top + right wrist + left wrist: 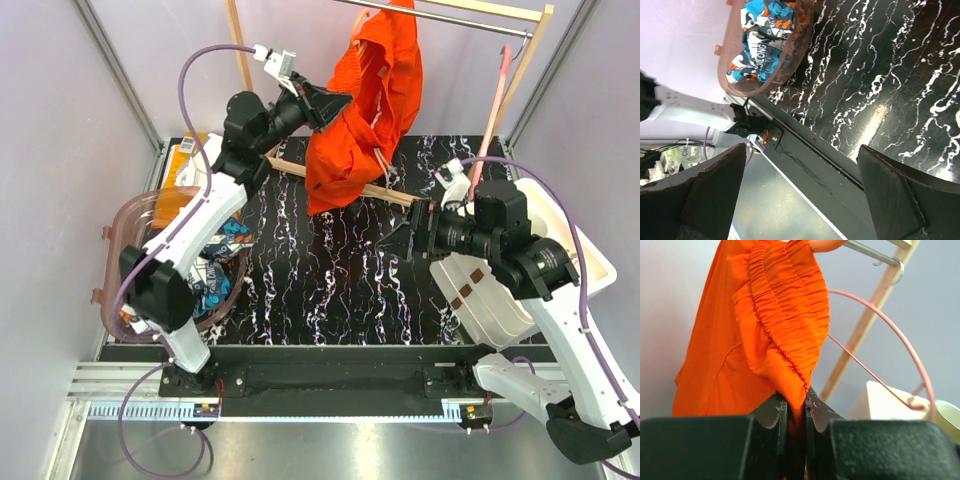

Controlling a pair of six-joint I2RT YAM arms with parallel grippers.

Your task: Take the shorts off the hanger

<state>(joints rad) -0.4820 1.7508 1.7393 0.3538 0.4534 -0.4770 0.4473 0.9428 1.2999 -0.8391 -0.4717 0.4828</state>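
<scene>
Orange shorts point(362, 110) hang from the metal rail point(455, 14) above the far edge of the worktop point(330, 290). Left end effector point(338, 100) is clenched on a fold of cloth at the gathered waistband, pinched between both fingers point(772, 412). Right end effector point(392, 243) is released, grasping nothing, above the worktop toward its right edge. Patterned shorts point(212, 275) lie in the translucent basket point(118, 225) at the left edge. Pink hanger point(492, 110) hooks the rail near the far right corner.
</scene>
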